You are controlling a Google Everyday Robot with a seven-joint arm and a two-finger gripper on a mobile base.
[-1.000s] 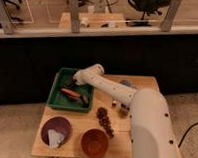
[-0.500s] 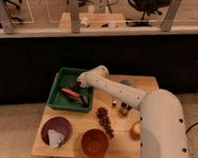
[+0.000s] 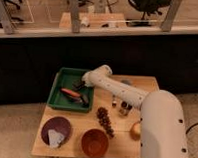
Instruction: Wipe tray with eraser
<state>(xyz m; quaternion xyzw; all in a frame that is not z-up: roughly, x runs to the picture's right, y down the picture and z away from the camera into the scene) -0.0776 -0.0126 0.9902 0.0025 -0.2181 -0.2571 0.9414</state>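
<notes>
Robot arm reaches across the table (image 3: 78,123) to the green tray (image 3: 55,91) at its far left corner. The end effector (image 3: 79,85) sits low over the tray's back right part. A small dark shape at its tip appears to be the eraser (image 3: 76,87). It blends into the end effector, so its long axis and heading cannot be told, nor whether it is gripped. An orange-red item (image 3: 69,93) lies slantwise in the tray, dark end toward the near right. The arm's white bulk hides the table's right edge.
</notes>
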